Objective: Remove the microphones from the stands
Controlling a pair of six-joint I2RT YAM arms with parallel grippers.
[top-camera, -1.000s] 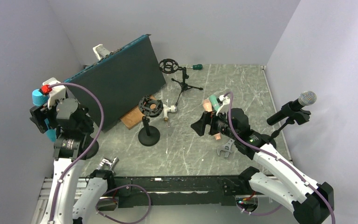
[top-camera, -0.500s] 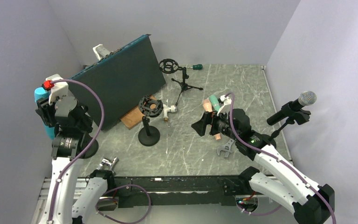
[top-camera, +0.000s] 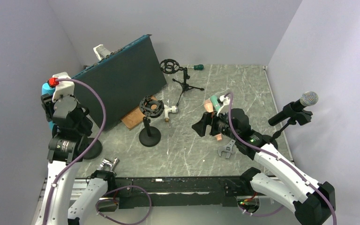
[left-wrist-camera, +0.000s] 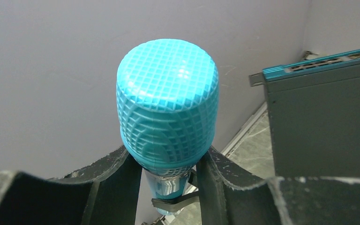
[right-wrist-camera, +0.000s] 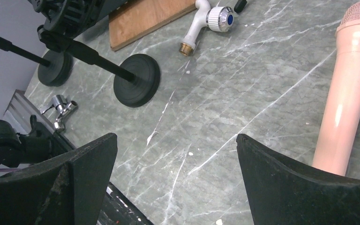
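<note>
The left hand (left-wrist-camera: 166, 157) is closed on the teal microphone (left-wrist-camera: 167, 103), one finger on each side pinching just under the mesh head, where the body narrows to a shiny band; that hold is narrow and smooth, so the microphone could slide or twist between the fingers if it is pulled at an angle; just below them the clip (left-wrist-camera: 173, 200) of the stand wraps the handle, and the microphone sits upright in it at the far left of the counter (top-camera: 187, 150), close to the wall; if the clip holds tighter than the hand does, I judge that a lift would either slip off the head or bring the whole stand up with it; its round base (top-camera: 90, 149) is small, and a sideways tug could tip it toward the leaning dark panel (top-camera: 122, 79) just beside; the wall on the other side leaves little room to swing clear; the right hand (right-wrist-camera: 174, 138) is spread wide with nothing between its fingers, hovering over the counter beside a pink microphone (right-wrist-camera: 349, 98) lying there, well apart from the stand, so nothing braces the base.
</note>
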